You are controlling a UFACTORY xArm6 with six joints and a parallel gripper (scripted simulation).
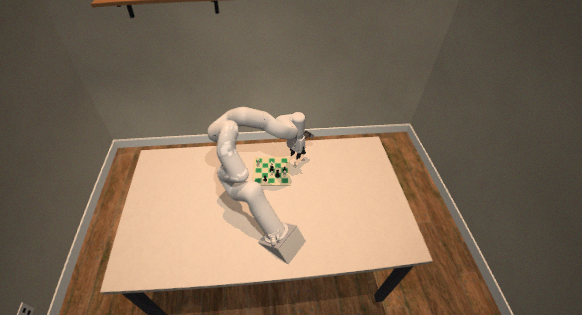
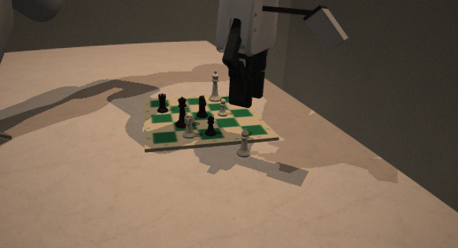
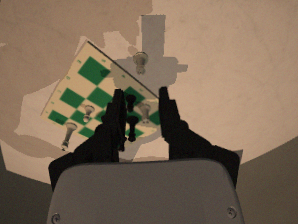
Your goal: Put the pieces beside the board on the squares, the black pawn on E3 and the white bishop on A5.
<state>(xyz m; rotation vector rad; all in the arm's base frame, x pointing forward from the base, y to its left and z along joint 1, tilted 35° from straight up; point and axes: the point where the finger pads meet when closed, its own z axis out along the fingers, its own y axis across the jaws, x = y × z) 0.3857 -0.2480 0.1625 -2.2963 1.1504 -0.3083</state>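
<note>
The small green and cream chessboard (image 2: 204, 121) lies on the table, and it also shows in the top view (image 1: 272, 171). A black pawn (image 2: 210, 125) stands upright on a green square near the board's front edge. The white bishop (image 2: 244, 142) stands upright on the table just off the board's front right corner; it also shows in the wrist view (image 3: 140, 62). My gripper (image 2: 245, 101) hangs above the board's far right edge, behind the bishop and well above it. Its fingers stand partly apart with nothing between them.
Other pieces stand on the board: a black rook (image 2: 162, 103), a tall black piece (image 2: 181, 112), a black bishop (image 2: 201, 106), a tall white piece (image 2: 215, 86), a white pawn (image 2: 223, 107) and a white rook (image 2: 189, 126). The table's right edge is close behind the board.
</note>
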